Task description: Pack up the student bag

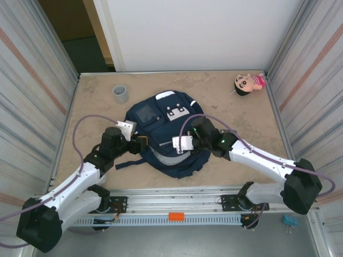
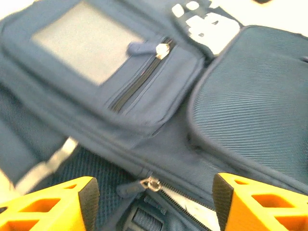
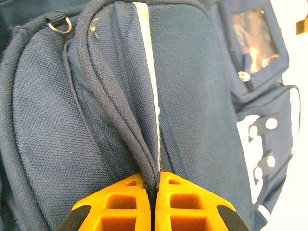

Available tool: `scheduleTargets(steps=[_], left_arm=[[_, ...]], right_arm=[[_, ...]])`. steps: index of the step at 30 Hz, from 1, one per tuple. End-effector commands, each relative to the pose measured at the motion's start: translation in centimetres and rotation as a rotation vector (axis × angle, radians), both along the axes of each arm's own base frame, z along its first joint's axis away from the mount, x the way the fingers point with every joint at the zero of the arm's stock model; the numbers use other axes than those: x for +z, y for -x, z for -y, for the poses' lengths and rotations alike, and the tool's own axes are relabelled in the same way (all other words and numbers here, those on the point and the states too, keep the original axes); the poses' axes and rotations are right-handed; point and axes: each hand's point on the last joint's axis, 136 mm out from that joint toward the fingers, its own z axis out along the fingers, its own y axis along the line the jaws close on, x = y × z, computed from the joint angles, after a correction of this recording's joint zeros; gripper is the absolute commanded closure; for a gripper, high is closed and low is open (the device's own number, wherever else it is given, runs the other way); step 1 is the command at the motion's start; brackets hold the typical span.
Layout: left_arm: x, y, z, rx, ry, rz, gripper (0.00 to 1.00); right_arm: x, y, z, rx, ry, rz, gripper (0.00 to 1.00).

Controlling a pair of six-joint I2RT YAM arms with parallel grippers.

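Right wrist: right gripper (image 3: 155, 182) tight on student bag (image 3: 197, 96) edge; left wrist: left gripper (image 2: 155, 193) splayed.

Soft, even overhead light covers the bench (image 1: 91, 96), shadows faint. The left wrist view is blurred and pale; the right wrist view is sharp, its right edge blown out white.

A robot lab's test cell: a beige counter (image 1: 225, 107) fenced by ribbed panels (image 1: 32, 80) at frame left and right, with left arm (image 1: 69, 187) and right arm (image 1: 262, 160) bolted to an aluminium rail (image 1: 177, 206) along the bottom.
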Motion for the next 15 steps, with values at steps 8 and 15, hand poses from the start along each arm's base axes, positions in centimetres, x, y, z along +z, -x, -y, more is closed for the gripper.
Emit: scheduleTargets(steps=[8, 15], left_arm=[[-2.2, 0.1, 2.1, -0.422, -0.229, 0.045, 0.44], [-5.9, -1.2, 0.9, -0.412, -0.358, 0.073, 0.33]], right_arm=[[3.2, -3.1, 0.0, -0.048, -0.125, 0.077, 1.00], [3.8, -5.2, 0.2, -0.082, -0.167, 0.105, 1.00]])
